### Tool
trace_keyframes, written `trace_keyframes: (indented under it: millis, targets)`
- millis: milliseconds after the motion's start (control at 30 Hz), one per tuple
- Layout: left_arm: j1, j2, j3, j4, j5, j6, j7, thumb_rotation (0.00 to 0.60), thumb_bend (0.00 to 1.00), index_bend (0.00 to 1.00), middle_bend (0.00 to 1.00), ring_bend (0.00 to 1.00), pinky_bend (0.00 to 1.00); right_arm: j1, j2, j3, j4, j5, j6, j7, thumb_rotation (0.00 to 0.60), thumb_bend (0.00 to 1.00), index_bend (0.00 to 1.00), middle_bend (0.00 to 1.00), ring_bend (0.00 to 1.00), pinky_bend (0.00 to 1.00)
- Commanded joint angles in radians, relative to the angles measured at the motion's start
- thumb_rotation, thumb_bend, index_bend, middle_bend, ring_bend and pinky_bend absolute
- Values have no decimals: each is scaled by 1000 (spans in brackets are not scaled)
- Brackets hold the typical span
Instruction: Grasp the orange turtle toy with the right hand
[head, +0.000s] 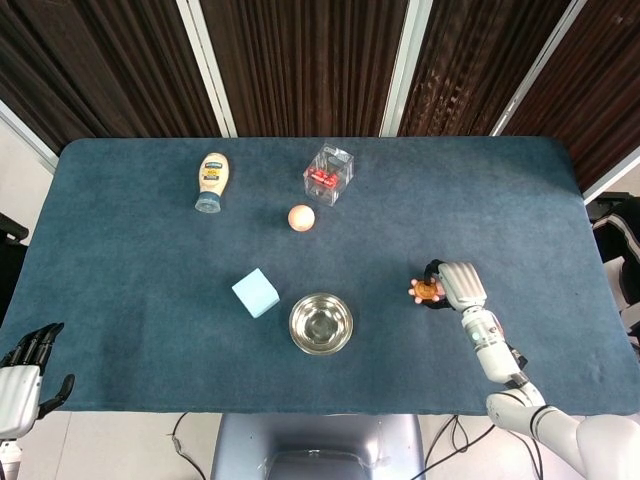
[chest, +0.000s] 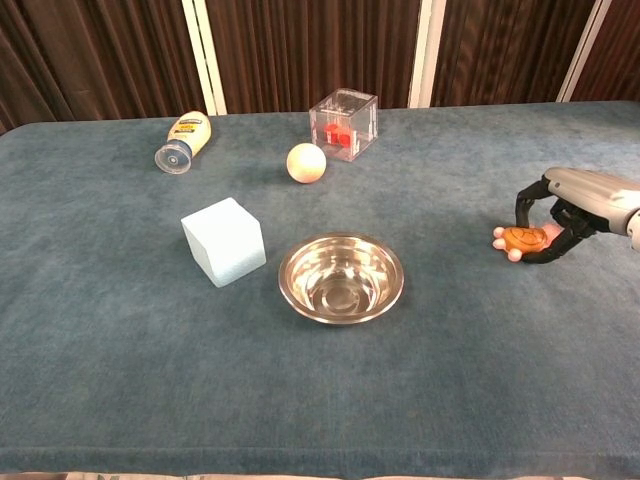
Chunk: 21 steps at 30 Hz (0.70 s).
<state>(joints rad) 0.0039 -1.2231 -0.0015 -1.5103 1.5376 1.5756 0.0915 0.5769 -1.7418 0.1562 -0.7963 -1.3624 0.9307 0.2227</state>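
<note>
Your right hand is wrapped around the orange turtle toy at the right side of the blue table, dark fingers curled over the far side of the shell and the thumb hooked under the near side, so the toy sits pinched between them (whether it has left the cloth, you cannot tell from either view). From the head view the same right hand covers only the right end of the turtle, with its orange back and pale feet showing at the fingertips. Your left hand hangs off the near left corner of the table, fingers apart and holding nothing. The steel bowl sits well apart from the turtle, toward the middle, with the light blue cube just to its left. Farther back are the cream ball, the clear box with red pieces inside, and the mayonnaise bottle lying on its side.
</note>
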Motion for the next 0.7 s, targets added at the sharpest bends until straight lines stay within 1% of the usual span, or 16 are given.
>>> trace_keyframes:
  millis: [33,100,200,333,467,633,667,700]
  targets:
    - [1,0,-1,-1,-1,0,1,600,346,99,134,144,344,-3,-18,-3,26,-14,34,13,600,190,800,635,952,949]
    - [1,0,-1,-1,-2,-1,2,600,345,100,134,144,345,-5,-22,-5,32,-22,52,22,600,195,813,659,956,952]
    - [0,-1,-1,0,-3,-5,4,600,344,101,134,144,345,-12,-22,-7,27,-29,78,23,600,223,804,669,959,954]
    - [-1,0,0,-1,-1,-7,8,600,343,101,134,144,344,-21,-17,-3,14,-27,110,-10,600,260,797,670,959,954]
    - [-1,0,-1,-2,-1,-8,10,600,345,104,133,144,344,-23,-11,5,2,-11,104,-38,600,296,796,673,959,954]
    - [-1,-1,-2,-1,-3,-9,8,600,346,114,134,144,345,-25,7,-2,-19,-13,93,-28,600,297,798,679,957,954]
    - [-1,-1,-2,0,-3,-10,8,600,347,114,134,144,345,-25,15,-8,-26,-18,85,-18,600,297,778,680,952,952]
    - [-1,0,-1,0,-3,-10,7,600,348,114,134,144,345,-25,26,-14,-38,-23,77,-3,600,288,721,668,945,950]
